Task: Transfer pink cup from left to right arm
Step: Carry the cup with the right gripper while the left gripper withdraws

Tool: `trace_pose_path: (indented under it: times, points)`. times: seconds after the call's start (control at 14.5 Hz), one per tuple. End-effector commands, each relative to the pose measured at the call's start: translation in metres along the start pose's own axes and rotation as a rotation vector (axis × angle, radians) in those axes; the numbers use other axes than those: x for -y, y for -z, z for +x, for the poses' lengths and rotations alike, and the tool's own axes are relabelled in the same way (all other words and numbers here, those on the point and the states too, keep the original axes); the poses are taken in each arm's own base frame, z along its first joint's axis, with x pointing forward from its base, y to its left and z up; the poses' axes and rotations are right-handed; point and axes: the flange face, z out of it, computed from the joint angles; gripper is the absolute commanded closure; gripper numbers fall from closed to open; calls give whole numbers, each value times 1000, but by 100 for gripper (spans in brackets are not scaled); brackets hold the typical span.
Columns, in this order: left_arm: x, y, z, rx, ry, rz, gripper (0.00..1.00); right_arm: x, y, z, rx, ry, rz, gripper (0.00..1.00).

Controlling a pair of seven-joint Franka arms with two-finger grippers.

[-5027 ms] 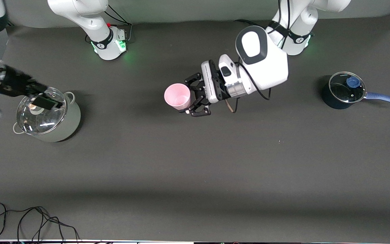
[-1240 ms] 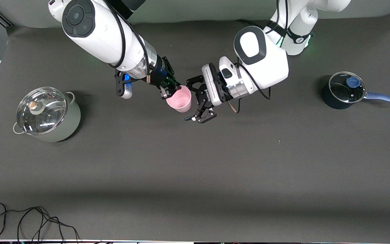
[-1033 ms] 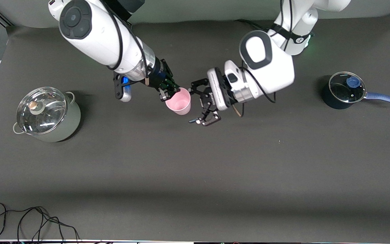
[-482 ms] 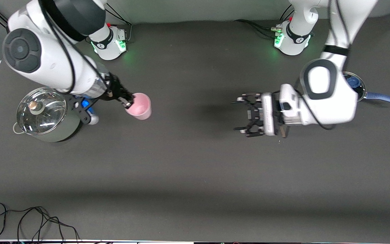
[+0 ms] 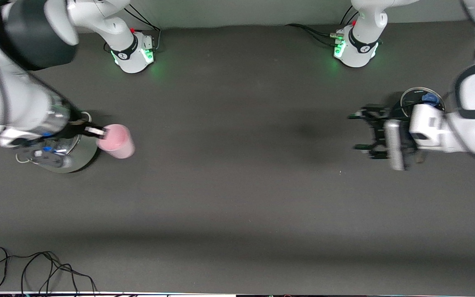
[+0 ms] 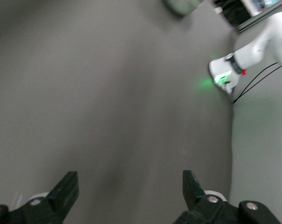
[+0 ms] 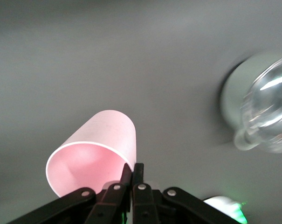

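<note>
The pink cup (image 5: 116,141) hangs tilted on its side in the air, over the mat beside the grey-green pot (image 5: 81,156). My right gripper (image 5: 98,132) is shut on its rim. In the right wrist view one finger sits inside the pink cup (image 7: 95,151) and one outside, and the right gripper (image 7: 132,171) pinches the wall between them. My left gripper (image 5: 355,132) is open and empty over the mat by the blue saucepan (image 5: 411,93). In the left wrist view only bare mat lies between the fingers of the left gripper (image 6: 129,186).
The pot with its glass lid (image 7: 264,105) stands at the right arm's end, partly under that arm. The saucepan at the left arm's end is partly covered by the left wrist. Loose black cables (image 5: 35,268) lie at the table's front edge.
The arms have drawn apart. The right arm carried the cup from mid-table toward the pot at its end. The left gripper, open after letting go, swung back to the saucepan.
</note>
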Motion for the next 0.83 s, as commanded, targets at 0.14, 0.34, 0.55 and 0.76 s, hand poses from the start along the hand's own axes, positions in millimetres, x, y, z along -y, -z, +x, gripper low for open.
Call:
trace_pose_path:
  times: [0.14,0.34,0.55,0.76]
  points:
    - [-15,50,-14,200,328,161,0,-68,-42,8,-50,139,0,100]
    - [-27,85,-20,258,503,287,0,-74,-111,15,-93,132,25,100]
    - [-37,93,-10,290,681,437,0,-80,-190,28,-144,98,22,100]
    - [-46,99,-10,239,898,494,0,-79,-249,31,-143,44,70,100]
